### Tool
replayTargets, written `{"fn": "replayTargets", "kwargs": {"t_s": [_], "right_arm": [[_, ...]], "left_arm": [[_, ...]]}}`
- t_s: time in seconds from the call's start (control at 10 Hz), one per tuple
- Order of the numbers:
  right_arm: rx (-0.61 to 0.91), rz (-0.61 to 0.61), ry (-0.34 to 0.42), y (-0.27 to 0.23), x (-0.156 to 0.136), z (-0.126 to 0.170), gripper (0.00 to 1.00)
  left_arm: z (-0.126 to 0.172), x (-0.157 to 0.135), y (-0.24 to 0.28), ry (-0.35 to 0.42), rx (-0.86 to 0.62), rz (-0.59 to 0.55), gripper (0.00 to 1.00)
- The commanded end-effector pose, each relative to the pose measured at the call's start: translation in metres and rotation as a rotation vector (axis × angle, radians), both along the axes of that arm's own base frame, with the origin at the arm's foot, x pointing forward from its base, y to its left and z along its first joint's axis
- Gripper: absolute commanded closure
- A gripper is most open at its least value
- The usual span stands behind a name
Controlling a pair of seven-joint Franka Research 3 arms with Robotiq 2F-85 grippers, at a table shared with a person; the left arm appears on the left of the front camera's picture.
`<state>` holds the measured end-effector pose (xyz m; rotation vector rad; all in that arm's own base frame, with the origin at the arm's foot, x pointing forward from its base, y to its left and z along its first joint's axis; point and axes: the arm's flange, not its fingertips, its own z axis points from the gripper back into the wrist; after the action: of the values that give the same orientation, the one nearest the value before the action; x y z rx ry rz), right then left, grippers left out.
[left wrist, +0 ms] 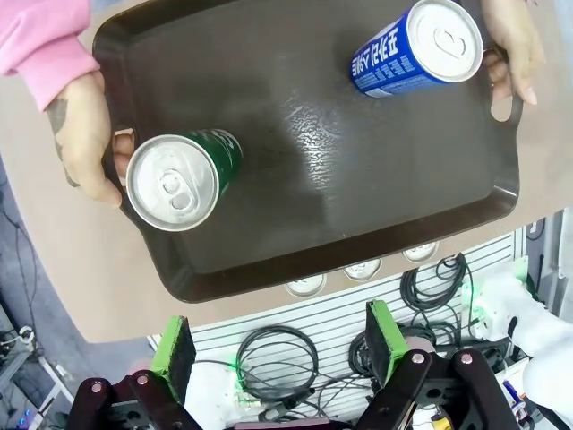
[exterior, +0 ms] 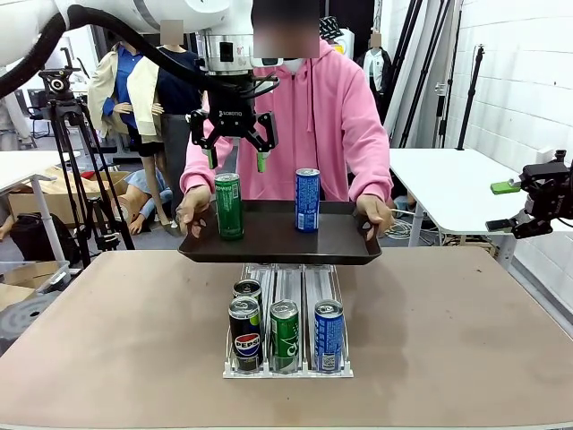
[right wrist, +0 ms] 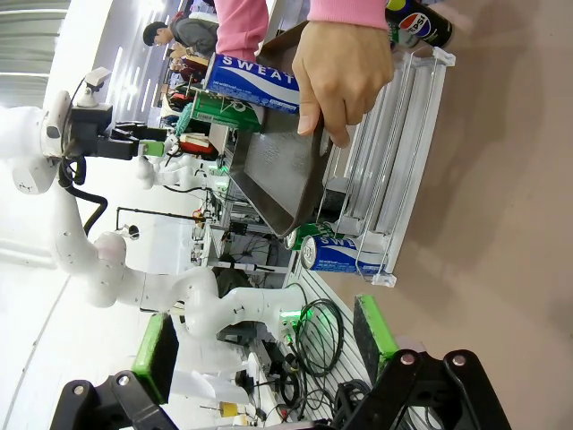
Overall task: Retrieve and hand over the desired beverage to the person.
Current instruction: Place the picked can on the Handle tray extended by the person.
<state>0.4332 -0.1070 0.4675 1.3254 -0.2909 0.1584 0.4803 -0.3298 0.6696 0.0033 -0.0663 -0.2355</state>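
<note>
Two cans stand upright on a dark tray (exterior: 269, 242) that the person (exterior: 313, 98) in the pink hoodie holds over the table (exterior: 107, 331), one hand (exterior: 192, 210) on each short end. The left gripper (exterior: 235, 148) hangs just above the tray with its fingers spread and nothing between them. A green can (exterior: 228, 206) sits lower down and beyond it toward the person, a little toward the tray's left end, its top lower than the green pads and apart from them. In the left wrist view this green can (left wrist: 183, 176) lies ahead of the fingers and to their left, next to the person's hand on that end of the tray. A blue can (exterior: 307, 199) stands to the right of the gripper, near the tray's middle, well apart from the green one.

Beneath the tray's near edge a clear can rack (exterior: 288, 358) rests on the table, below and in front of the left gripper. Its lanes hold a Pepsi can (exterior: 244, 333) with another dark can behind it, a second green can (exterior: 285, 333) and a second blue can (exterior: 329, 333).

Far to the right, off the table's edge, the right gripper (exterior: 512, 208) hovers with its jaws wide and empty, well away from tray and rack.
</note>
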Motion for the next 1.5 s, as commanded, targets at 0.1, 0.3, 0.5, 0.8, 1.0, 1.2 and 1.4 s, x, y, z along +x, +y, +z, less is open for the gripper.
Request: {"fn": "replayTargets", "kwargs": {"t_s": [0.1, 0.3, 0.5, 0.8, 1.0, 1.2, 1.4], "right_arm": [[0.000, -0.010, -0.005, 0.001, 0.000, -0.001, 0.00], [0.000, -0.010, -0.005, 0.001, 0.000, -0.001, 0.00], [0.000, -0.010, -0.005, 0.001, 0.000, -0.001, 0.00], [0.000, -0.010, -0.005, 0.001, 0.000, -0.001, 0.00], [0.000, -0.010, -0.005, 0.001, 0.000, -0.001, 0.00], [0.000, -0.010, -0.005, 0.001, 0.000, -0.001, 0.00], [0.000, -0.010, -0.005, 0.001, 0.000, -0.001, 0.00]], "left_arm": [[0.029, -0.050, 0.032, -0.106, -0.069, 0.091, 0.00], [0.060, -0.090, 0.061, -0.132, -0.130, 0.147, 0.00], [0.068, -0.121, 0.130, -0.110, -0.242, 0.314, 0.00], [0.062, -0.168, 0.248, -0.075, -0.605, 0.481, 0.00], [0.038, -0.214, 0.307, -0.064, -0.812, 0.521, 0.00], [-0.003, -0.240, 0.344, -0.056, -0.950, 0.508, 0.00], [-0.041, -0.226, 0.361, 0.008, -1.062, 0.490, 0.00]]}}
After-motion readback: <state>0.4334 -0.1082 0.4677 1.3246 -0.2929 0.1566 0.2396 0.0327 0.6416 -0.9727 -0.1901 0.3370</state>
